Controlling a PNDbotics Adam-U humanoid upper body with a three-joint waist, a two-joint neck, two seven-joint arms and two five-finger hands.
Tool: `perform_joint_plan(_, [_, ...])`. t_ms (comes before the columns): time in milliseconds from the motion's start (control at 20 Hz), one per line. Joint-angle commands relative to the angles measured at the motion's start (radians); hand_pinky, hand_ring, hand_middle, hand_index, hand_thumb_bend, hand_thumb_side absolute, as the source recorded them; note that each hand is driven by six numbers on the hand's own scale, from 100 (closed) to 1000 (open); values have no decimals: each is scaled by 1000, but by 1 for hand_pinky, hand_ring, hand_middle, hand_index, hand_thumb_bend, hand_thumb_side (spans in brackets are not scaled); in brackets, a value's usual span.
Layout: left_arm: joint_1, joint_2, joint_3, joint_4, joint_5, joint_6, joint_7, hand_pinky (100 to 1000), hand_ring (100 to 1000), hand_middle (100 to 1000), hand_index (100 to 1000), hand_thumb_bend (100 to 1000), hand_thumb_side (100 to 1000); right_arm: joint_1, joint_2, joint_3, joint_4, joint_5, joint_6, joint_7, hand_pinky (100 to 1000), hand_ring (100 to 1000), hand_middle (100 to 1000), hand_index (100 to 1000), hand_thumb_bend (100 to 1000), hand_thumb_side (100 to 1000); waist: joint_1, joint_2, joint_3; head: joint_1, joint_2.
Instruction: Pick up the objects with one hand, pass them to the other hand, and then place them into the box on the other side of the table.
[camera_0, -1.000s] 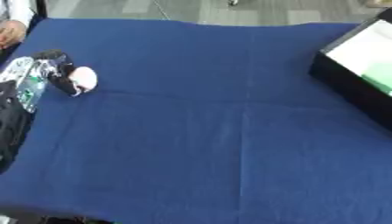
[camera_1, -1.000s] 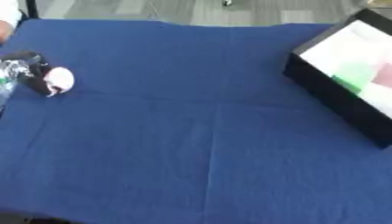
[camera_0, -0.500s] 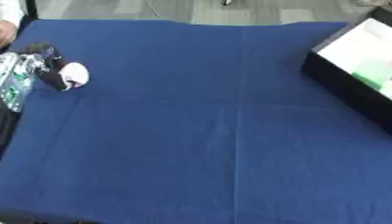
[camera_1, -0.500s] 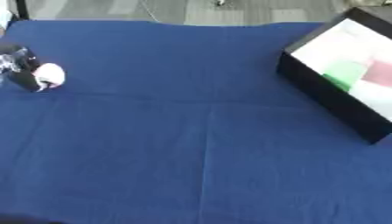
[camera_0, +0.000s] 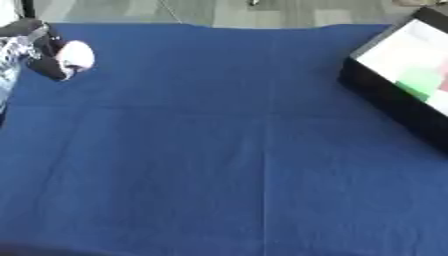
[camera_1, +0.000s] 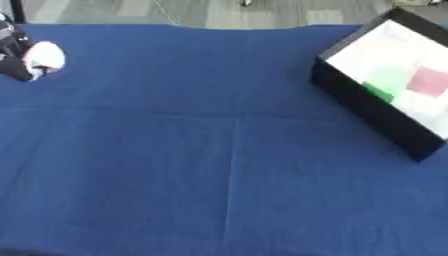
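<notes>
My left hand (camera_0: 42, 50) shows at the far left edge of the blue table, its black fingers curled round a small white, rounded object (camera_0: 76, 55). The hand and object hang well above the cloth near the back left corner. On the right side stands the black box (camera_1: 360, 102) with a white inside; a green patch (camera_1: 385, 82) and a pink patch (camera_1: 429, 81) lie in it. My right hand shows in neither eye view.
A blue cloth (camera_0: 245, 150) covers the whole table, with fold creases across the middle. Grey floor runs beyond the far edge. Part of a pale shape sits at the upper left corner.
The whole picture has shifted, so the head has moved. The left hand with the white object now sits higher and further left in the picture.
</notes>
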Motion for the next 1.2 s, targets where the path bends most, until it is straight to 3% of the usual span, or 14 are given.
perform_joint_plan(50, [-2, 39, -17, -107, 88, 0, 15, 627, 609, 531, 490, 149, 100, -17, -54, -6, -28, -14, -5, -6, 895, 1000, 838, 865, 134, 252, -18, -29, 2, -5, 7])
perform_joint_plan(200, [19, 26, -32, -170, 168, 9, 47, 612, 592, 523, 490, 100, 100, -23, -58, 2, -34, -14, -14, -8, 896, 1000, 840, 867, 136, 239, -23, -33, 4, -8, 9])
perform_joint_plan(600, [54, -61, -44, -226, 276, -2, 162, 599, 575, 517, 493, 100, 147, -56, -72, 33, -78, -43, -39, -9, 899, 1000, 843, 866, 140, 212, -34, -38, 10, -23, 12])
perform_joint_plan(750, [73, -97, -43, -232, 304, -16, 220, 592, 571, 516, 493, 100, 166, -99, -85, 58, -88, -57, -40, 7, 900, 1000, 844, 867, 147, 200, -36, -39, 10, -27, 14])
perform_joint_plan(800, [80, -111, -45, -235, 308, -21, 238, 591, 570, 515, 493, 100, 135, -116, -87, 68, -89, -60, -40, 13, 900, 1000, 845, 867, 175, 184, -37, -40, 10, -30, 14])
perform_joint_plan(850, [86, -125, -47, -240, 310, -28, 253, 590, 570, 515, 493, 100, 178, -135, -89, 80, -91, -62, -41, 21, 900, 1000, 845, 867, 153, 193, -39, -41, 10, -32, 15])
perform_joint_plan(1200, [113, -232, -66, -277, 311, -75, 312, 583, 563, 511, 493, 100, 215, -277, -69, 178, -84, -42, -31, 106, 898, 1000, 853, 870, 170, 190, -45, -45, 15, -51, 15])
